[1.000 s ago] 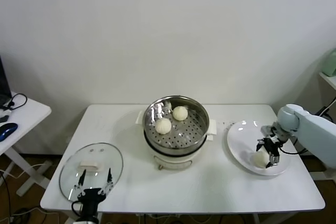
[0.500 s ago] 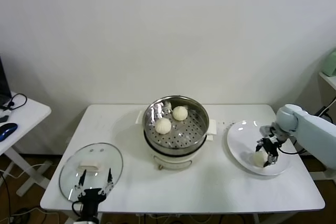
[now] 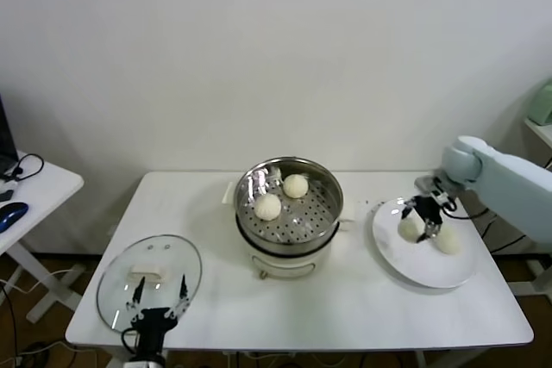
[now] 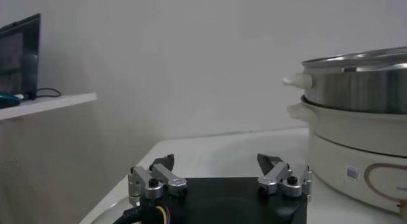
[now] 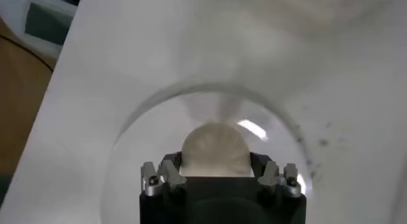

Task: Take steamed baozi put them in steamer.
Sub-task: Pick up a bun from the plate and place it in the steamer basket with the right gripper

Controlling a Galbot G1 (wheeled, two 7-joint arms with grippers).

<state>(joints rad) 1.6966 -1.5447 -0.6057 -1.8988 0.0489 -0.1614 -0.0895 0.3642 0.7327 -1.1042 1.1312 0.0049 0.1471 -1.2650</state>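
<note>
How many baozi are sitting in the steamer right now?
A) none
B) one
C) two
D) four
C: the head view shows two baozi on the perforated tray of the steamer; one more is in the right gripper above the white plate, and another lies on that plate.

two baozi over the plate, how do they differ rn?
The baozi in the right gripper is clamped between the fingers and hangs above the plate; the other baozi lies free on the plate, untouched. The gripped baozi is nearer the steamer; the free one is farther. Both are round, smooth, cream-white.
</note>
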